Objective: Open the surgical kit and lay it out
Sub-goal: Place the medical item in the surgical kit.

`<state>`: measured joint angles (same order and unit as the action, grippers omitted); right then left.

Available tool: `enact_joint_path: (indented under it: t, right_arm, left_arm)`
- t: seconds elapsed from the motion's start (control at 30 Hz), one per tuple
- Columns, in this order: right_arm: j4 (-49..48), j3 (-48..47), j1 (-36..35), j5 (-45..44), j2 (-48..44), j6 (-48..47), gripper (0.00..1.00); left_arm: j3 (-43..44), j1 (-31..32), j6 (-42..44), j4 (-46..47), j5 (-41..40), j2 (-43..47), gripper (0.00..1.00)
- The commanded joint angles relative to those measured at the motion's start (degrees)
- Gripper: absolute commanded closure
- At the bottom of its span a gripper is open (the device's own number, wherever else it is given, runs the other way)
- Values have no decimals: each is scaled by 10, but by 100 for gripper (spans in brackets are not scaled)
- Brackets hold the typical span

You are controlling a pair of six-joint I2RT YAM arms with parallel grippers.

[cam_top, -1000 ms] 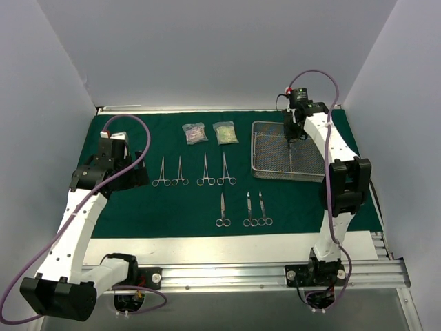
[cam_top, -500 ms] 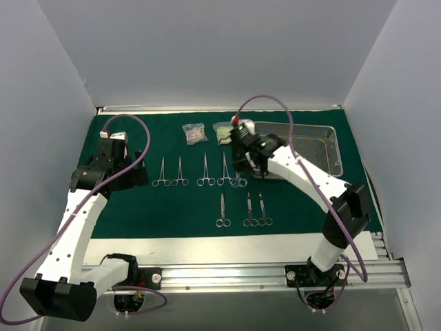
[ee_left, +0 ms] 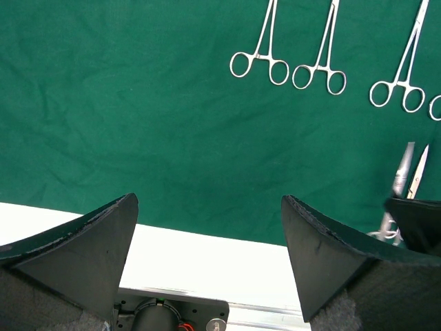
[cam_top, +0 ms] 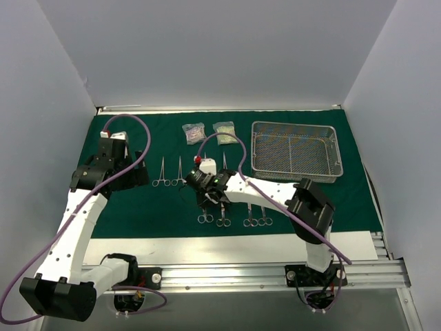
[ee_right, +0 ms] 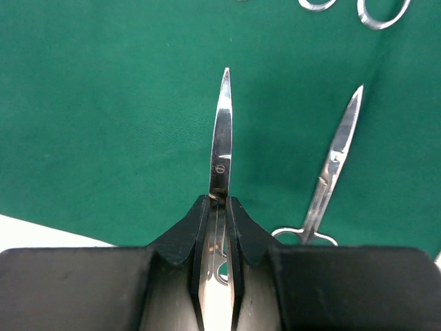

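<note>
Placing scissors [ee_right: 222,127] w/ R claw [ee_right: 219,205], clamped tight on them, over cloth [ee_right: 103,103] well left of tray [cam_top: 293,177]; L claw [ee_left: 208,200] apart, empty. Next, prob: lower flat, let go.

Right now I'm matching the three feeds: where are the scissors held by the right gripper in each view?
Top external: scissors left end of the near row, under the right gripper.
Left wrist: scissors low at the right edge, partly hidden.
Right wrist: scissors centre, blade up.
Shared: near edge of the green cloth.
</note>
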<state>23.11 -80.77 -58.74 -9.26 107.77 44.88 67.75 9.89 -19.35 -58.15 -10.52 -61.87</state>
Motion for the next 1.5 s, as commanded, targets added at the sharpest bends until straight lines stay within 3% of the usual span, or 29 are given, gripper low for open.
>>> enact_joint_path:
  t: [0.0, 0.97, 1.03, 1.13, 1.47]
  right_arm:
    - [-3, -4, -8, -42, 14, 43, 100]
    - [1, 16, -10, -52, 77, 67, 100]
    - [2, 15, -11, -52, 76, 68, 96]
    - [4, 11, -11, -53, 72, 67, 77]
    - [20, -61, -14, -79, 30, 63, 47]
  left_arm:
    - [20, 6, -9, -5, -6, 11, 6]
    - [11, 19, -3, 1, -9, 11, 6]
    - [11, 20, -3, 2, -9, 11, 6]
    - [12, 20, -3, 3, -8, 10, 6]
    - [21, 20, -6, -4, -3, 13, 6]
